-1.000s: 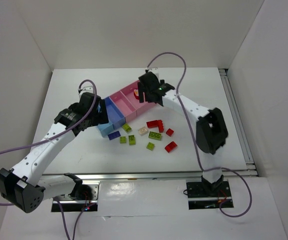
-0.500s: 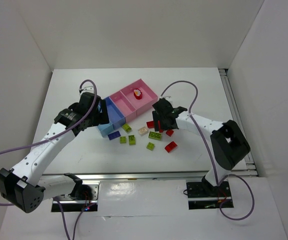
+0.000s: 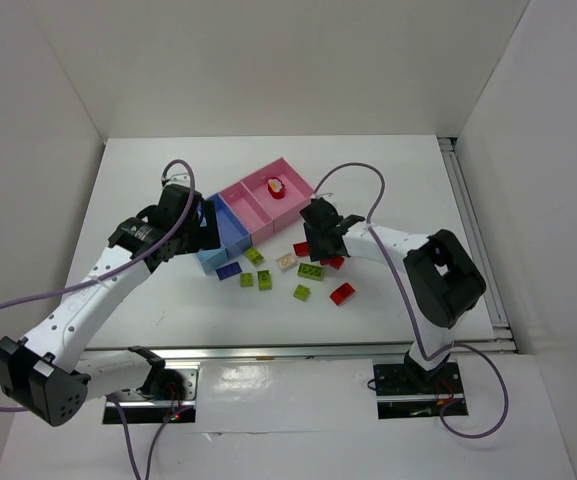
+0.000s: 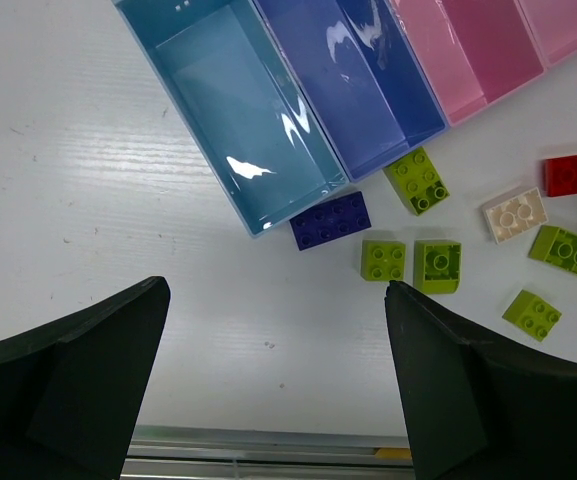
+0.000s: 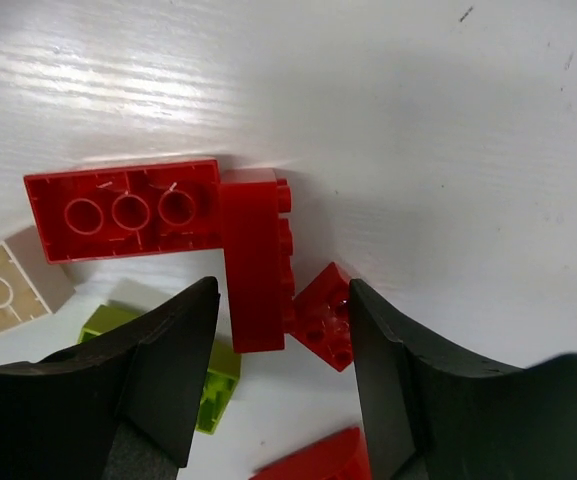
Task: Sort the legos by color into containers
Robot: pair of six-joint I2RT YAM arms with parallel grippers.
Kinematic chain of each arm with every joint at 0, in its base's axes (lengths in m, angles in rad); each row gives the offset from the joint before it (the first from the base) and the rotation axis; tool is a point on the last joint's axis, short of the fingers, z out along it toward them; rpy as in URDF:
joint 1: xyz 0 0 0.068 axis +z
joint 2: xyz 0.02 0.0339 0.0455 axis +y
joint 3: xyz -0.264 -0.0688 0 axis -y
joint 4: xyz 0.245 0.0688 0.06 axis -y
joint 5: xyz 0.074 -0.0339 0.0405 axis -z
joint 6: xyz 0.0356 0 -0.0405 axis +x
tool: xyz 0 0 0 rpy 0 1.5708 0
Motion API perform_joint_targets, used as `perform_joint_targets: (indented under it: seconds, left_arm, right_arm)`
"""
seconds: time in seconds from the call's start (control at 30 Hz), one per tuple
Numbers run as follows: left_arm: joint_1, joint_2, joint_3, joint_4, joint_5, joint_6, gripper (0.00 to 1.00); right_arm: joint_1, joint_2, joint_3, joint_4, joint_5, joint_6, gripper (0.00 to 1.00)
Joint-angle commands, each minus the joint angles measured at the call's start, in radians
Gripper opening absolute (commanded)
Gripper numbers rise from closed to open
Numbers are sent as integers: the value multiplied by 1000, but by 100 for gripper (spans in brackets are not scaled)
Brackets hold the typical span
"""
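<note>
A red brick [image 3: 276, 188] lies in the far pink tray [image 3: 299, 176], with something pale on or against it that is too small to make out. Next in the joined row come the near pink tray [image 3: 253, 210], the medium blue tray [image 4: 358, 80] and the light blue tray [image 4: 230, 105]. The other bricks are loose on the white table [image 3: 388, 170] in front of that row. A purple brick [image 4: 331, 220] sits just beside the near corner of the light blue tray. A green brick [image 4: 417, 180] lies just in front of the medium blue tray, and a second green brick [image 4: 383, 259] and a third green brick [image 4: 437, 266] lie side by side a little nearer. Further right are a cream brick [image 4: 514, 214], a long green brick [image 4: 571, 254] and a small green brick [image 4: 531, 314]. Beyond the cream one, a long red brick [image 5: 123, 208] lies studs down with its hollow underside up. Its end touches a tipped red brick [image 5: 256, 260] resting on its side, and a small red brick [image 5: 323, 315] touches that one's corner. One more lone red brick [image 3: 343, 292] lies apart at the near right. The right gripper [image 3: 318, 243] hangs low over the red cluster with its fingers [image 5: 158, 380] spread. The tipped and small red bricks sit in the gap, and neither finger is seen touching them. The left gripper [image 4: 276, 295] hovers over bare table near the light blue tray's end, spread wide and holding nothing.
</note>
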Motion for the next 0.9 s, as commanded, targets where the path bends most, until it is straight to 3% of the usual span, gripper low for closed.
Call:
perform_joint_targets:
  seconds: [0.0,0.17,0.37,0.5,0.87]
  left_arm:
    - [4,-15,1,23,10,2,100]
    - [4,4,1,23,19,11,100]
    - [4,13,1,23,28,2,100]
    - [4,13,1,23,28,2,100]
    - [4,13,1,23,28,11,100]
  right_arm:
    - [3,22,19,92,4,-8,61]
    - [3,34,42,83,13,-8,49]
    - [3,47,42,83,3,-26,46]
    - [3,71,65,63,38,-16,33]
    - [3,-28,88,-27,131,30,23]
